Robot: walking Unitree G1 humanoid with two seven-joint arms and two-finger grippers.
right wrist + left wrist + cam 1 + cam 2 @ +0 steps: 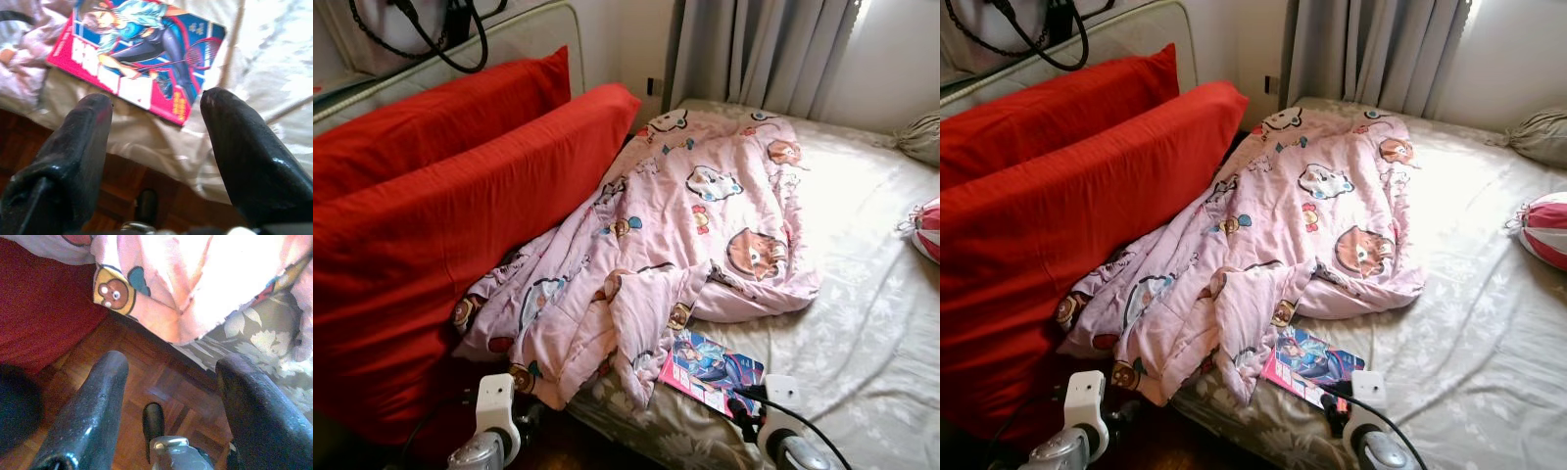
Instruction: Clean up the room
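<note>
- Head views: your glossy red-and-blue comic book (710, 371) lay at the near edge of the bed's pale floral sheet (862, 333), its corner tucked under the crumpled pink cartoon-print quilt (666, 235). I saw no bin or box.
- Right wrist view: your right gripper (156, 142) hung released, the book (142, 54) just beyond its fingers. I'd judge you should take its free edge, clear of the quilt.
- Left wrist view: your left gripper (168, 396) stood spread over the brown parquet floor (146, 382), empty.
</note>
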